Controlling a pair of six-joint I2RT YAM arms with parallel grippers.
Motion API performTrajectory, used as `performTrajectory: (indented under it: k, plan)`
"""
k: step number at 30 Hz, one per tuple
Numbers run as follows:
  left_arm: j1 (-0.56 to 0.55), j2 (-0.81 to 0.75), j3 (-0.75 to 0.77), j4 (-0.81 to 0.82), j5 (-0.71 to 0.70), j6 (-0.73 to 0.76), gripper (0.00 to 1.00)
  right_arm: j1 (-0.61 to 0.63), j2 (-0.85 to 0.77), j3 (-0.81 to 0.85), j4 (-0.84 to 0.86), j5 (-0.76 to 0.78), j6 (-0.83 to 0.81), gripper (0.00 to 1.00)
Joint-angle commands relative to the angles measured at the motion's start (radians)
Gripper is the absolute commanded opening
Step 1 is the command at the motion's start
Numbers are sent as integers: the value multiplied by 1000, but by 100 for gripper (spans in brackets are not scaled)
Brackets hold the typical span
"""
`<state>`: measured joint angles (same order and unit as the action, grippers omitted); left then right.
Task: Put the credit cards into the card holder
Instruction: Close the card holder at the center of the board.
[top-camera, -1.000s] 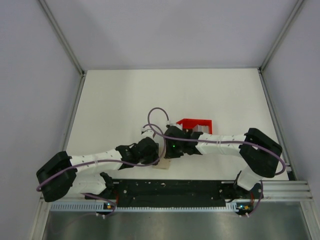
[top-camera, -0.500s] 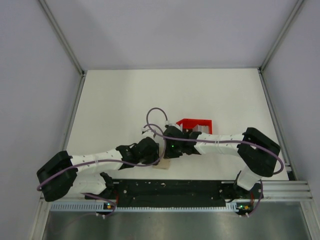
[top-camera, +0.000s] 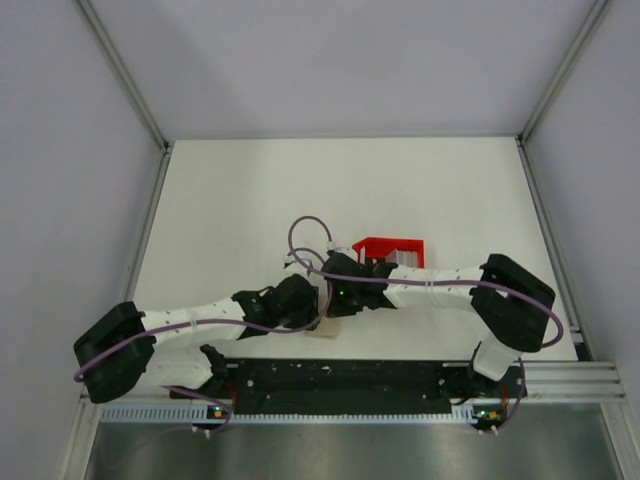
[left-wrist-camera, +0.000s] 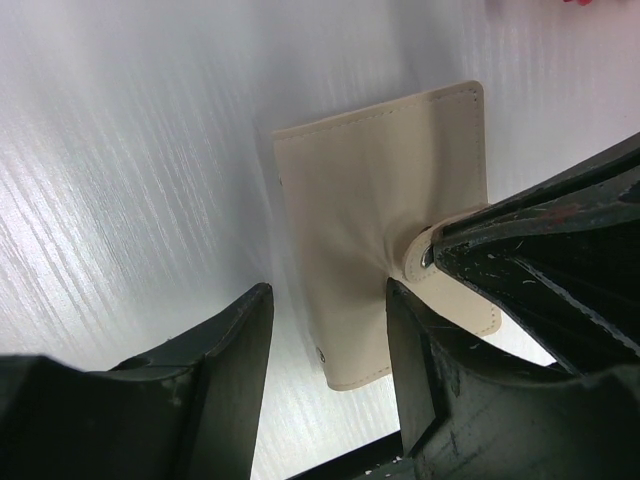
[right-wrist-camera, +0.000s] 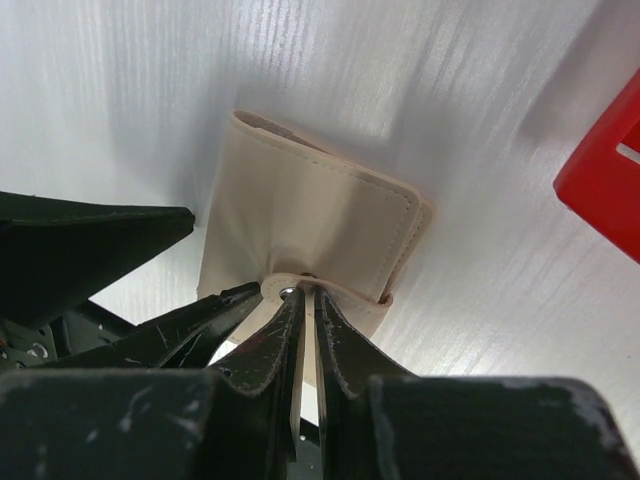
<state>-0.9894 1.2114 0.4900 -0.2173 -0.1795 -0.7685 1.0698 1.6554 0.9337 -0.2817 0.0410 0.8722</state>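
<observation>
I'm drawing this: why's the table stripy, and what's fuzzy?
Left wrist view: streaky glare on the white table; the black fingers of the left gripper, near the lens, look soft. Right wrist view: same streaks; the beige stitched wallet is sharp.

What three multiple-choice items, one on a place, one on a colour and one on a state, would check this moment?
1. From above, where is the red tray relative to the card holder?
A) farther back, to the right
B) nearer the front edge, to the left
C) on top of it

2. What colour is the card holder?
A) black
B) beige
C) pale blue

3. How is the right claw?
A) wide open above the tray
B) shut on the holder's snap strap
C) holding a black card

Answers:
1 A: the top view shows the tray farther back and right of the holder.
2 B: both wrist views show beige material.
3 B: the right wrist view shows its fingers pinched together on the strap.
</observation>
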Motion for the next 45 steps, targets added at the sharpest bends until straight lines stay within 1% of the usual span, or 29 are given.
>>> performTrajectory:
  k: [1, 14, 25, 35, 40, 45]
  plan:
    - [-9, 28, -27, -48, 34, 0, 54, 13, 29, 53, -54, 79, 5, 8]
    - [-9, 27, -33, -50, 25, -14, 54, 27, -55, 42, -7, 74, -24, 9]
    - [-9, 27, -33, -50, 25, -14, 54, 38, -40, 27, 3, 65, -4, 8]
    - [-9, 27, -31, -50, 23, -14, 54, 39, -161, -22, -2, 111, -13, 9]
    - [-9, 27, -31, -50, 23, -14, 54, 38, -135, -33, 7, 77, 5, 9]
    - [-9, 27, -31, -51, 25, -17, 54, 39, -100, -32, 7, 76, 22, 9]
